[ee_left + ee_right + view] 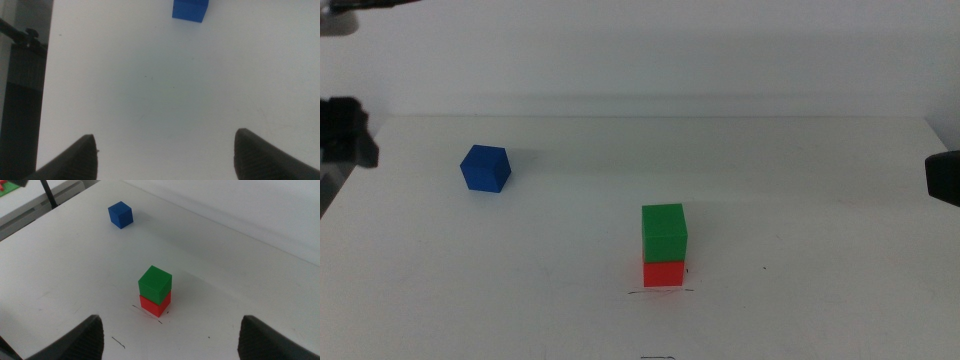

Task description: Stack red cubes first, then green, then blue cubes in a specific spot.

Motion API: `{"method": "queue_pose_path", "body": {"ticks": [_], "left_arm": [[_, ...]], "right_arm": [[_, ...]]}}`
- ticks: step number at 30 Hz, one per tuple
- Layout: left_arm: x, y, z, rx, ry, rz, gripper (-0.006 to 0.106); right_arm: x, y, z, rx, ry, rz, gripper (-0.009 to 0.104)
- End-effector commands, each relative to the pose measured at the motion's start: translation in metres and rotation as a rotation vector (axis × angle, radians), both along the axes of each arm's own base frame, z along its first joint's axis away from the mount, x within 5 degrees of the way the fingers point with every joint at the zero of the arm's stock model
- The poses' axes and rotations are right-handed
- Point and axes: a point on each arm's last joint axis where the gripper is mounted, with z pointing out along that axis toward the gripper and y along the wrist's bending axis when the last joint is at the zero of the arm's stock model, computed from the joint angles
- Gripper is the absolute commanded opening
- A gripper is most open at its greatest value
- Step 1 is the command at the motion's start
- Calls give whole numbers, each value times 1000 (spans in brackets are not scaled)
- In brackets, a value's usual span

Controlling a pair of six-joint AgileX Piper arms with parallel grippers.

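The green cube (664, 231) sits on top of the red cube (664, 272) near the table's middle front, over a thin pencil mark (660, 292). The stack also shows in the right wrist view, green (155, 283) on red (155, 305). The blue cube (485, 168) lies alone at the left rear of the table; it shows in the left wrist view (189, 10) and the right wrist view (120, 214). My left gripper (167, 155) is open and empty at the table's left edge, some way from the blue cube. My right gripper (172, 337) is open and empty at the right side.
The white table (800, 200) ends at a pale wall behind. A dark stand (20, 90) lies beyond the table's left edge. Part of the left arm (345, 130) and the right arm (943, 178) show at the picture's sides.
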Motion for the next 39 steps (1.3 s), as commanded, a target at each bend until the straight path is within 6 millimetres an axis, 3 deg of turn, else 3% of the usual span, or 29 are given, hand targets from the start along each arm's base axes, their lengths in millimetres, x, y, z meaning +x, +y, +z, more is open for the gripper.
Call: {"method": "queue_pose_path", "body": {"ticks": [1,10,22,28,39], "left_arm": [[18,-2,18,-2,-35,-25,94],[104,1,3,17,82,-154,94],[196,-32,-38,74,132,-282,94],[224,-37,-66,68,170,-296,94],[243,-39,-104,54,197,-324,94]], "right_arm": [[1,-1,14,40,-84,-10,93],[1,-1,14,40,-84,-10,93],[1,-1,14,40,-84,-10,93],[1,-1,14,40,-84,-10,93],[1,-1,14,40,-83,-10,93]]}}
